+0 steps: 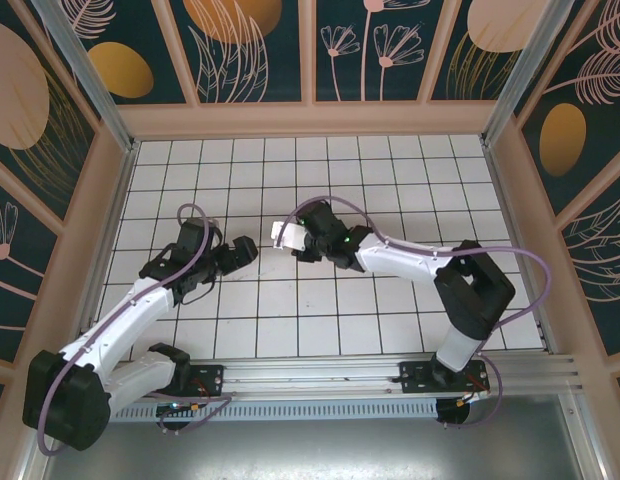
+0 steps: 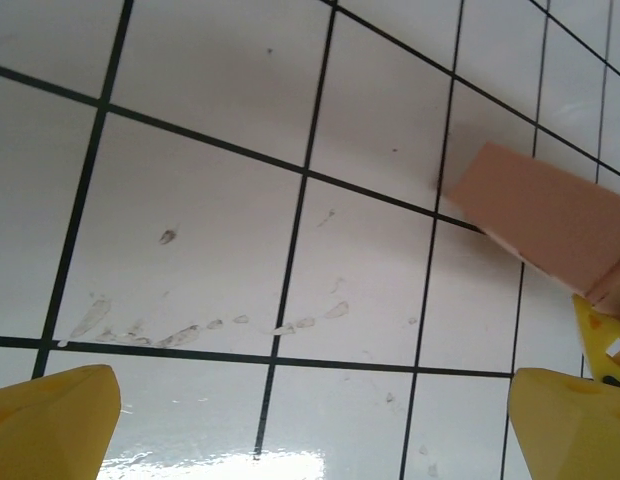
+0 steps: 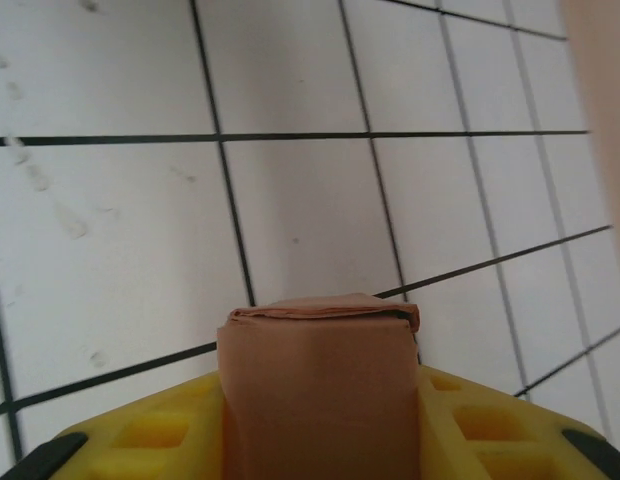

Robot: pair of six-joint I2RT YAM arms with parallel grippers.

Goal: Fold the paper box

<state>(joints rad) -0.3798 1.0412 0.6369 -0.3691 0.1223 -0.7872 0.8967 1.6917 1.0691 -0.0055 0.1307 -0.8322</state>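
While our right hand [image 1: 306, 240] pinches the paper box [image 1: 287, 234] across its sides, the box's folded end juts past the yellow fingers [image 3: 470, 420], over the tabletop [image 1: 390, 300]. Our left hand [image 1: 243, 251] hangs spread wide just beside the box's free end, apart from it. We see white tiles [image 1: 280, 165] stretch from both hands to the wooden walls [image 1: 310, 120] at the far and side edges, with several rows between us and each wall.
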